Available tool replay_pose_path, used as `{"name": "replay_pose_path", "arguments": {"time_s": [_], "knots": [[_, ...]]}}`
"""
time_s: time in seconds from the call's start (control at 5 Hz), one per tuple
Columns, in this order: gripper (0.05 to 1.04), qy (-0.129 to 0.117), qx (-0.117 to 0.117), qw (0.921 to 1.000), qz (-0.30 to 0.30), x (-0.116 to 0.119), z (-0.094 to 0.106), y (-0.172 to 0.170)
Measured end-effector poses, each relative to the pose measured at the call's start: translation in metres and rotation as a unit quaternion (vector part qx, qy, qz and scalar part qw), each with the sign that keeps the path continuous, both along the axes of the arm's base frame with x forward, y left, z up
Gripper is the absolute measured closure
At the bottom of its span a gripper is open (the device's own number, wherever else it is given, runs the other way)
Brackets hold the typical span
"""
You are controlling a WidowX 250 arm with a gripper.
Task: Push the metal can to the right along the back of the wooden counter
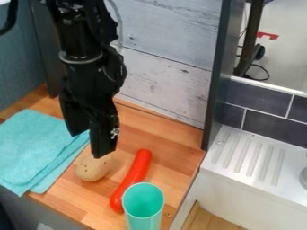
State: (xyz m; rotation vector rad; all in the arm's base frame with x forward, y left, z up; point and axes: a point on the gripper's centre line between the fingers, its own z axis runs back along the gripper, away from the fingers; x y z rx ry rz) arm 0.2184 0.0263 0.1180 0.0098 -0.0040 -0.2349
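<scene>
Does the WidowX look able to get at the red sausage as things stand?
Likely yes. The claw hangs close by, near the tan potato, and the upper end of the red sausage looks uncovered. Tight spots: potato alongside, teal cup by the lower end.

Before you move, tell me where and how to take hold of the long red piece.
Probably best from above, pinching the long red piece across its middle: it lies lengthwise, slim and rounded. The turquoise cup crowds its near end, making that end awkward.
</scene>
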Motion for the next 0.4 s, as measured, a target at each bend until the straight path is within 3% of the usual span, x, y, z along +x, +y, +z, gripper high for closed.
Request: {"name": "replay_pose_path", "arguments": {"time_s": [0.2, 0.4], "knots": [[0.076, 0.006, -0.001, 1.0, 0.0, -0.001, -0.002, 0.0], [0.076, -0.005, 0.004, 0.9999, 0.013, 0.004, 0.007, 0.02]]}}
